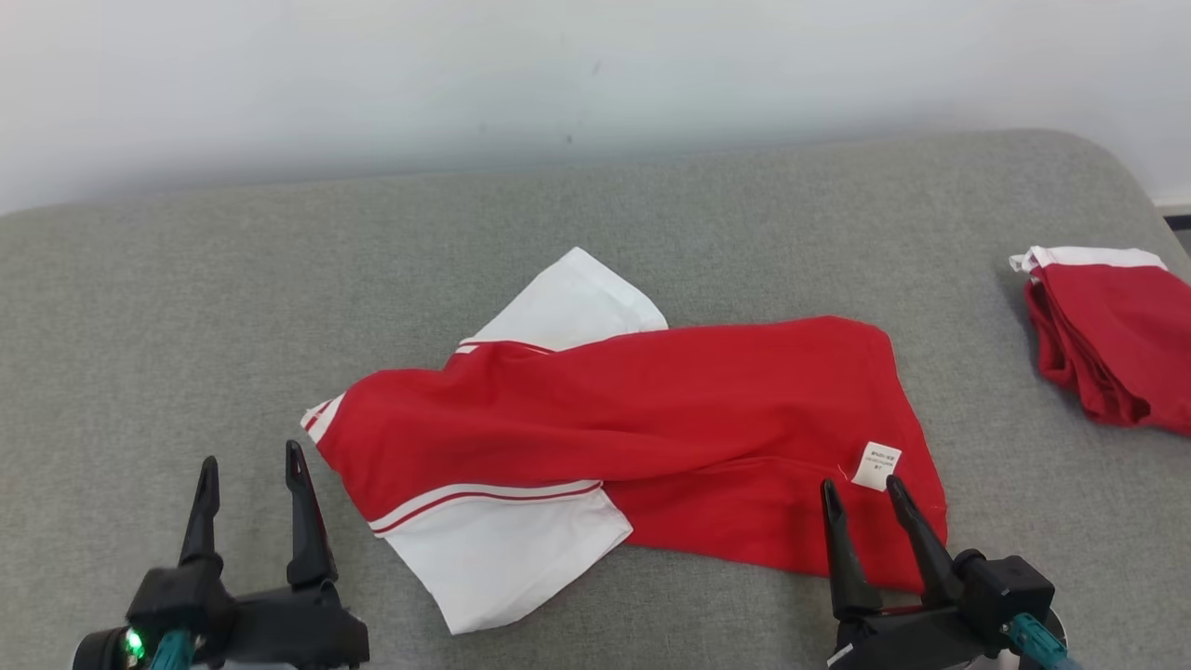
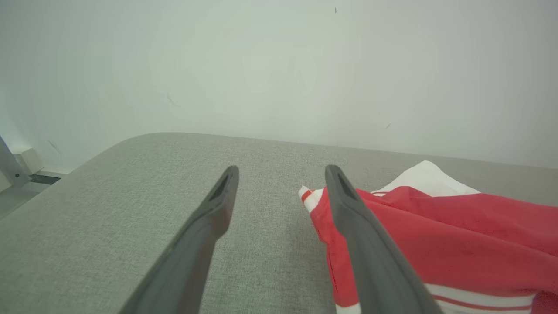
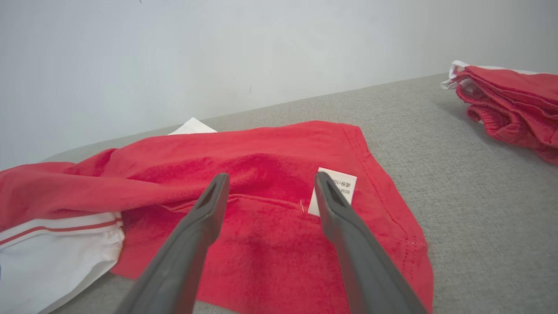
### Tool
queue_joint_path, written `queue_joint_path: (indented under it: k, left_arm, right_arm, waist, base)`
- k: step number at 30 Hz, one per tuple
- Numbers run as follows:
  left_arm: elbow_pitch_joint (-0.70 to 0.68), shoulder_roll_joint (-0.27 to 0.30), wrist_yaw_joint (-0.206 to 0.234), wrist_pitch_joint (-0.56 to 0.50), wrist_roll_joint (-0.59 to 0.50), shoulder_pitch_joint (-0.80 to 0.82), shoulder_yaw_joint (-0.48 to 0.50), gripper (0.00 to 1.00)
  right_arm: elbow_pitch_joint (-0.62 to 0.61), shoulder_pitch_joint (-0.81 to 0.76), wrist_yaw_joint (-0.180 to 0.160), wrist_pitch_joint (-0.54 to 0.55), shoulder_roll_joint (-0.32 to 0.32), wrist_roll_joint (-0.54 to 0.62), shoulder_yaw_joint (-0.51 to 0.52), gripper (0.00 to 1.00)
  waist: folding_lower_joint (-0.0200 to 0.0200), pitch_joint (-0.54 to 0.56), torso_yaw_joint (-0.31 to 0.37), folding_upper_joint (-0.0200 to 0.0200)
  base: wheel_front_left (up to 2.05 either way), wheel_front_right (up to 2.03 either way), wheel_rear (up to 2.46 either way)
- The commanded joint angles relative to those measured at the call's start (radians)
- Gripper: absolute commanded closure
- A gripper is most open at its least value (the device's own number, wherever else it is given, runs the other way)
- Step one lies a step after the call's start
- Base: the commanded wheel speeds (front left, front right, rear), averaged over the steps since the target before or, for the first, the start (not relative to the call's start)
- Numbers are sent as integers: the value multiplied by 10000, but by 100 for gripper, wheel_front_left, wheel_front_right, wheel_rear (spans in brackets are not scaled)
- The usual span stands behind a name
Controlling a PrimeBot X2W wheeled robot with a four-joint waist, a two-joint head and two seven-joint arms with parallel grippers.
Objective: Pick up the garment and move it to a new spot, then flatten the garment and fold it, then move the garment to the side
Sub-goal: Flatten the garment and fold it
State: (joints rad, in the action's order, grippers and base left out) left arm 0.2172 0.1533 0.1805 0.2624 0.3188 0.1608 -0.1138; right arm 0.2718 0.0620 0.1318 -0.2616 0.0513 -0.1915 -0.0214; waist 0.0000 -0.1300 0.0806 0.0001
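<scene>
Grey, coarse-woven padding (image 1: 167,307) with a rounded corner lies below a pale wall (image 1: 558,74). On it we see our left gripper (image 1: 251,456), its tapered dark fingers spread and empty, just beside the striped left end of the garment (image 1: 651,400). Our right gripper (image 1: 862,484) is likewise spread, its tips over the hem by a small white label (image 1: 877,465) whose print we cannot read. This soft red shirt lies mid-surface, rumpled, with smooth white sleeves trimmed in red stripes; the far sleeve (image 1: 572,302) is partly hidden under the body. Far right, a folded red pile (image 1: 1117,344) is cut off by the frame.
</scene>
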Motion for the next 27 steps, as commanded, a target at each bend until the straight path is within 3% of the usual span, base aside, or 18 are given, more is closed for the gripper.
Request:
queue_joint_path:
  k: [1, 6, 11, 27]
  left_arm:
    - [-684, -112, -170, 31, -328, -429, 111, 0]
    - [-1997, -504, -756, 30, -982, -1676, 440, 0]
    - [-2229, -761, -1282, 32, -1551, -2630, 600, 0]
    - [-1518, -1015, -1698, 31, -2030, -3600, 811, 0]
  right_arm:
    - [-28, -126, -25, -39, -23, 43, 5, 0]
    - [-16, -269, -25, -38, -23, 58, -42, 0]
    - [66, -439, -25, -35, -22, 73, -69, 0]
    - [22, -1090, -25, 112, -24, 267, 437, 0]
  waist:
    - [0, 196, -171, -1]
    - [0, 518, -296, -1]
    - [0, 862, -341, -1]
    - [0, 1520, -440, -1]
  base:
    - [0, 0, 0]
    - [0, 0, 0]
    - [0, 0, 0]
    - [0, 0, 0]
